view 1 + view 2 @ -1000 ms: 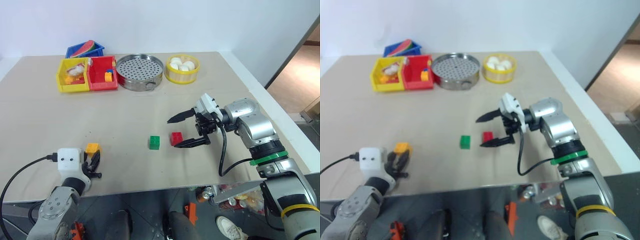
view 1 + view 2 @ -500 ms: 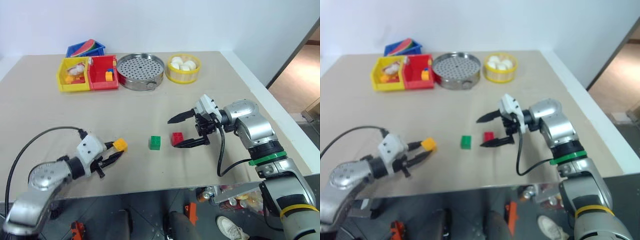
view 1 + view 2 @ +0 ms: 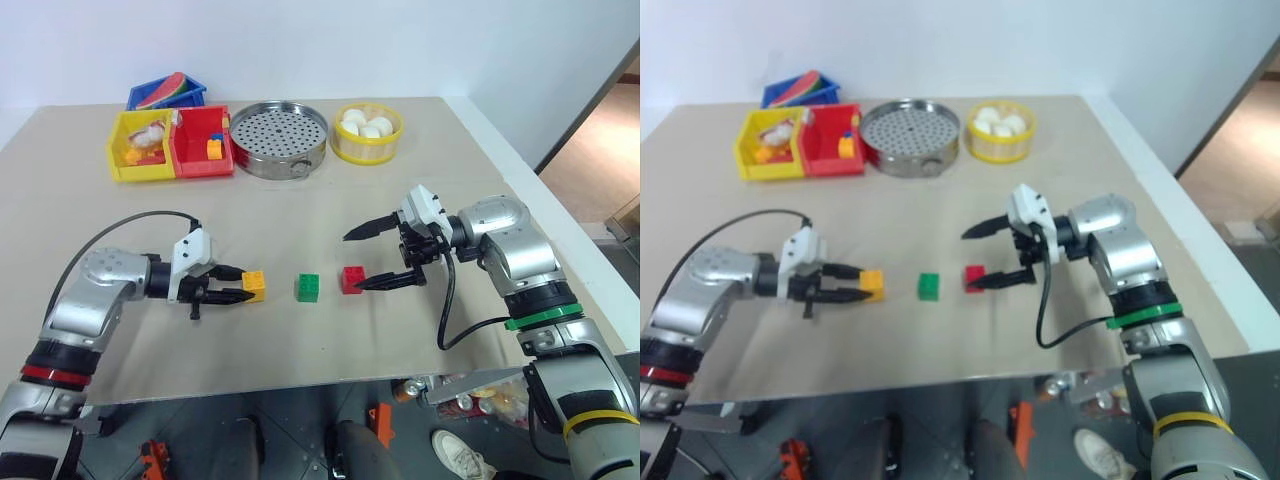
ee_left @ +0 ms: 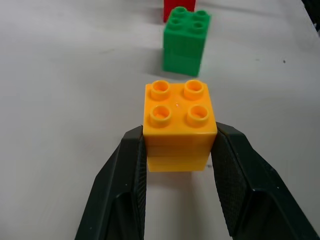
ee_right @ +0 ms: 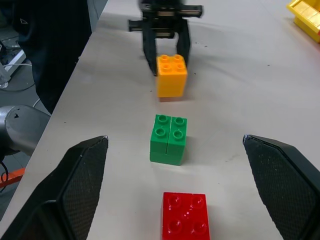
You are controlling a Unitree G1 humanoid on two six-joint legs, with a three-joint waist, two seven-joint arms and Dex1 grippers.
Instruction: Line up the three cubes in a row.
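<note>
**Yellow-orange cube gripped beside the green and red cubes**

While the left claw (image 3: pixel 238 289) pinches the yellow-orange cube (image 3: pixel 254 285) between its two black fingers (image 4: pixel 131 185), that cube sits at the left end of a line with the green cube (image 3: pixel 308 287) and the red cube (image 3: pixel 352 279), all three near the front of the worktop (image 3: pixel 300 210) with gaps between them. Whether the held cube touches the surface cannot be told. The right claw (image 3: pixel 374 258) stands wide open just right of the red cube, holding nothing.

At the far edge, a yellow bin (image 3: pixel 128 160) and a red bin (image 3: pixel 203 159) hold small mixed toys, and a blue bin (image 3: pixel 150 99) behind them holds a watermelon-slice toy. Next come an empty perforated steel steamer tray (image 3: pixel 279 140) and a yellow bowl (image 3: pixel 367 143) of white round pieces.
</note>
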